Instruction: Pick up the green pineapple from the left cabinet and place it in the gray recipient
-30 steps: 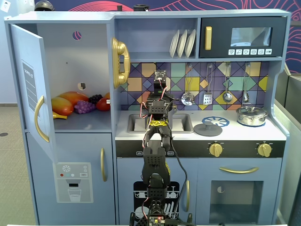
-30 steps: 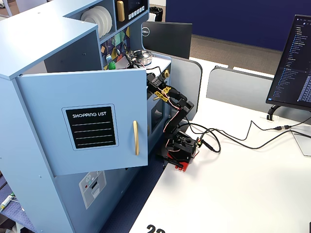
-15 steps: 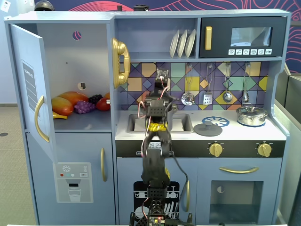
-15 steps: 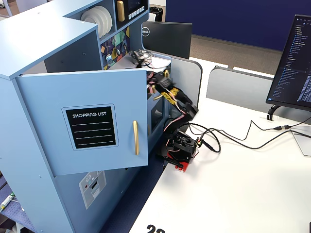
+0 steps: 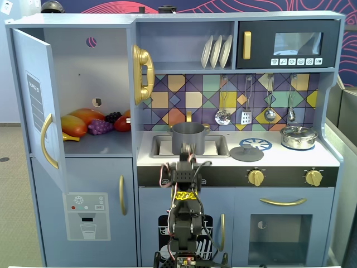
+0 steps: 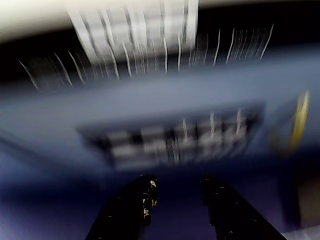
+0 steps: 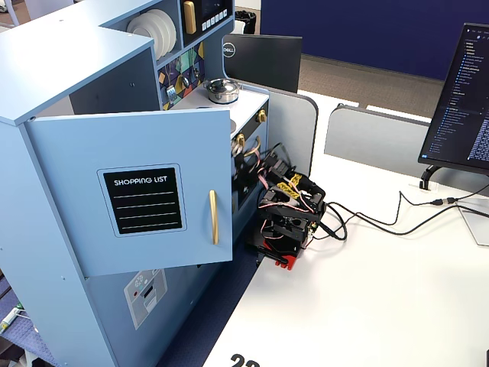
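Fixed views show a light blue-gray toy kitchen beside a white desk (image 7: 367,290) in an office with blue partition walls. At far left, the tall left cabinet (image 5: 83,89) stands with its door (image 7: 137,191) swung open; that door carries a black "SHOPPING LIST" panel (image 7: 144,200). On its shelf lie an orange and yellow fruit (image 5: 75,124), a purple grape bunch (image 5: 100,127) and a red piece (no green pineapple can be made out among them). Rightward, the plain matte gray recipient (image 5: 188,135) sits at the sink, its contents hidden. Below it the black arm is folded low. Wrist view, heavily blurred, shows the gripper (image 6: 177,200) with its two dark fingers spread apart, nothing between them. A "DELL" monitor back (image 7: 260,57) stands behind.
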`<state>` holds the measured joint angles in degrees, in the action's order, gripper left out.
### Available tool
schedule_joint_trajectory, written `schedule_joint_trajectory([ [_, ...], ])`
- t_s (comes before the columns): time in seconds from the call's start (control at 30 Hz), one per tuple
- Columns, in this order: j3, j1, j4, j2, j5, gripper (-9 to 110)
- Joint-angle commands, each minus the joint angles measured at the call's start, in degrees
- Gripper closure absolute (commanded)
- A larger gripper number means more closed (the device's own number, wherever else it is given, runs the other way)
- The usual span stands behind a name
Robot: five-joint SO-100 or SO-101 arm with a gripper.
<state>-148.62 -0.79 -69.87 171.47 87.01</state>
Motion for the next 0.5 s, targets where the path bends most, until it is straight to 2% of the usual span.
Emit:
schedule_joint_trajectory([
  [0.0, -8.8, 2.2, 4.7, 1.1, -0.5, 101],
  [0.3, -23.2, 1.9, 12.4, -1.9, -2.5, 101],
  [0.47, -23.4, 1.9, 0.2, 1.0, -3.0, 101],
])
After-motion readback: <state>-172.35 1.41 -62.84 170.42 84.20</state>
